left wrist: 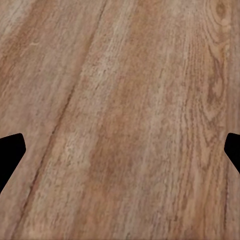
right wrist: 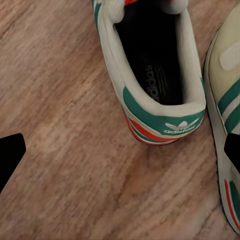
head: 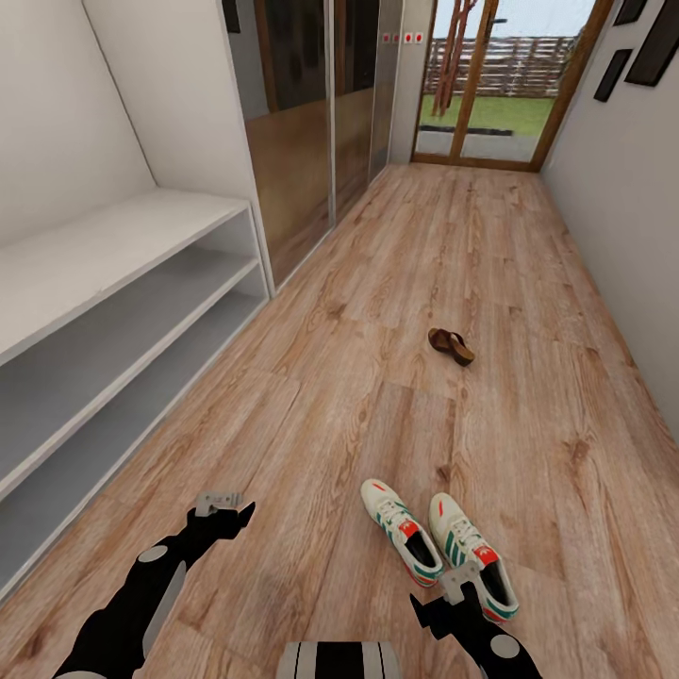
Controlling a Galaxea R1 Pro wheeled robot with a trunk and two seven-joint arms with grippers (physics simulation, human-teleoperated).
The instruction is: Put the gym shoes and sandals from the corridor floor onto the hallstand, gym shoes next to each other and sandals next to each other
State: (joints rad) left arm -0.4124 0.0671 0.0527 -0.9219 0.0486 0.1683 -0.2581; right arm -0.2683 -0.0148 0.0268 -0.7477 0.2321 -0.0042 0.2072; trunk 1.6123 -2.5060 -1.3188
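Gym shoes (head: 438, 547) side by side below open right hand (head: 451, 592).

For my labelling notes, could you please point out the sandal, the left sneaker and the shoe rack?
sandal (head: 451, 345), head view, on its strap.
left sneaker (head: 400, 529), head view, on its laces.
shoe rack (head: 113, 247), head view, on its bench top.

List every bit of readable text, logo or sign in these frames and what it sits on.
"adidas", with trefoil logo: teal heel tab of the sneaker, right wrist view.
"adidas", dark print on that sneaker's insole: faint, just legible.
Two small red-and-white signs on the far corridor wall, head view: too small to read.
Second sneaker: stripes, no legible text.
Sandal: no text visible.
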